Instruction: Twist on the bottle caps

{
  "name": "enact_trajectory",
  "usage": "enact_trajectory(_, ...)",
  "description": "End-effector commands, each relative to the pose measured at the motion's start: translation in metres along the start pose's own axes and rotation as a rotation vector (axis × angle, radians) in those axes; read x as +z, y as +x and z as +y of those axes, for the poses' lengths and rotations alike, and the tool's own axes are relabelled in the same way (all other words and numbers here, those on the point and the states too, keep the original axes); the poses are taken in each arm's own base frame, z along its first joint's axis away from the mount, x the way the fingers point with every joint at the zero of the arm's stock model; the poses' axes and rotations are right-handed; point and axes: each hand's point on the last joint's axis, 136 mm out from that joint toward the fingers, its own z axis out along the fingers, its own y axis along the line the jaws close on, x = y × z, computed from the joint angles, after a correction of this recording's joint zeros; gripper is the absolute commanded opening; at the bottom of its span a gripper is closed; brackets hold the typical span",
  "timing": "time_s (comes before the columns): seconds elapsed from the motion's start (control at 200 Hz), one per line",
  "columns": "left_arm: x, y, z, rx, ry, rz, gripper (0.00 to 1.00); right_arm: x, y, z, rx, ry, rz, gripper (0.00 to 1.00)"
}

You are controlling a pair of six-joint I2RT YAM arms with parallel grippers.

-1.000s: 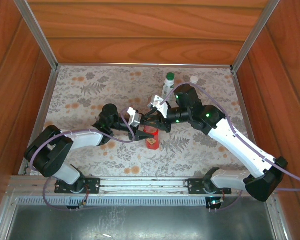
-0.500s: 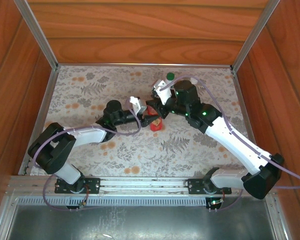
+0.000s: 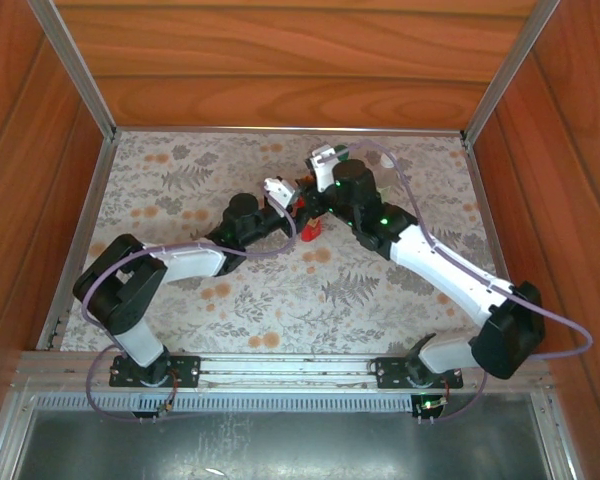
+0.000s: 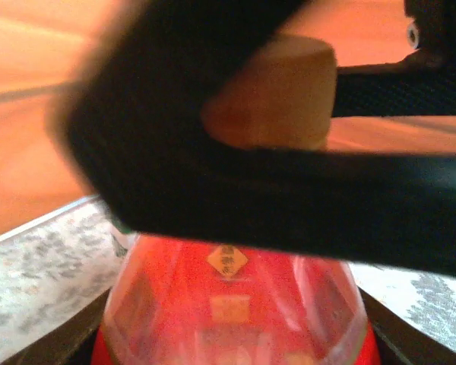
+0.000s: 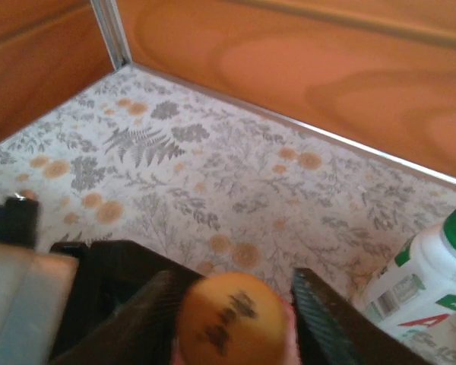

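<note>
Here the red bottle [image 3: 311,229] is held upright at the far middle of the table [image 3: 180,290], clenched at its body by the left gripper [image 3: 298,213]. Its long axis is vertical. The orange-red cap [image 5: 229,319] lies directly between the jaws of the right gripper [image 5: 235,300], the nearer one; whether they press on it or stand free cannot be told. From the left wrist the cap is shown side-on atop the neck. From the right wrist a white bottle [image 5: 422,281] is shown near it.
</note>
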Motion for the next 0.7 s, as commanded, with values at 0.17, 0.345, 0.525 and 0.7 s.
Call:
enact_trajectory(0.17,-0.053,-0.029,-0.053,0.139,0.356,-0.117,0.58,-0.089,0.007,0.071,-0.208,-0.507,-0.068,0.64)
enact_trajectory(0.345,-0.090,-0.026,-0.103,0.158,0.692,-0.118,0.58,-0.119,0.011,0.091,-0.241,-0.649,-0.045,0.63)
enact_trajectory(0.525,-0.102,-0.029,-0.121,0.142,0.839,-0.109,0.58,-0.123,0.000,0.099,-0.213,-0.714,-0.021,0.58)
enact_trajectory(0.7,-0.106,-0.027,-0.127,0.120,0.896,-0.093,0.58,-0.116,-0.002,0.100,-0.210,-0.728,0.000,0.49)
